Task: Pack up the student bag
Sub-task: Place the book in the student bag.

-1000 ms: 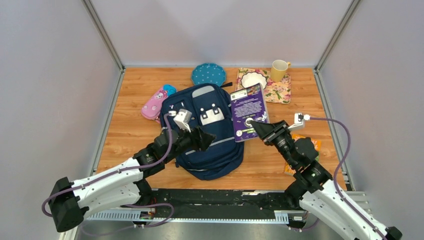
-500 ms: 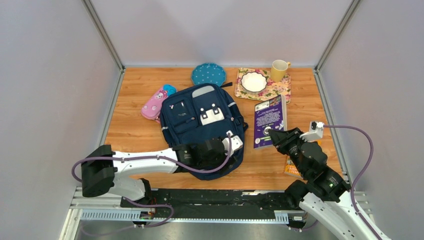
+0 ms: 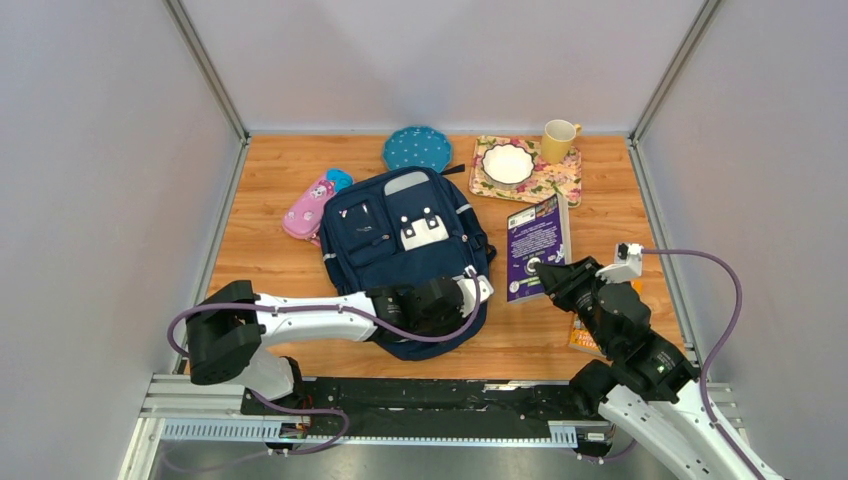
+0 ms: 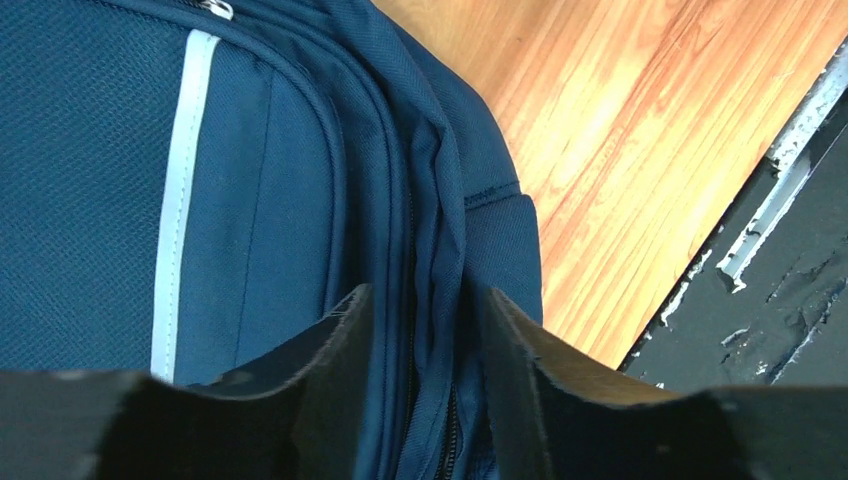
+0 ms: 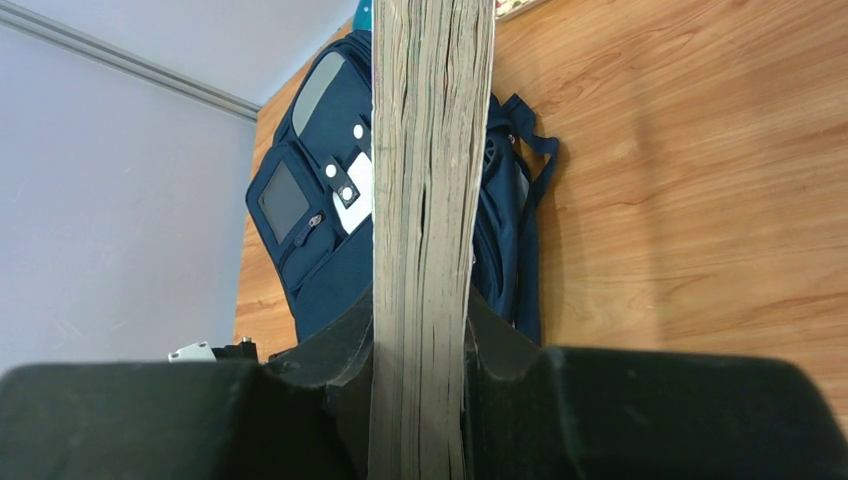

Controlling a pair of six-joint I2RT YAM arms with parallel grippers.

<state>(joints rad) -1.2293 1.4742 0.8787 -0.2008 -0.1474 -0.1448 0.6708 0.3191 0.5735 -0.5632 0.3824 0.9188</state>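
Straddling the near zip seam of the student bag (image 3: 400,225), flat on the tabletop (image 3: 270,270), my left hand (image 4: 420,330) gapes. My right hand (image 5: 420,330) grips the book (image 3: 537,235) beside it. Nothing looks packed yet.

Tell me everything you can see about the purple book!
The purple book is a thick paperback with white writing on its cover and yellowed page edges. The right gripper pinches its near end, holding it tilted up on edge, just right of the navy student bag.
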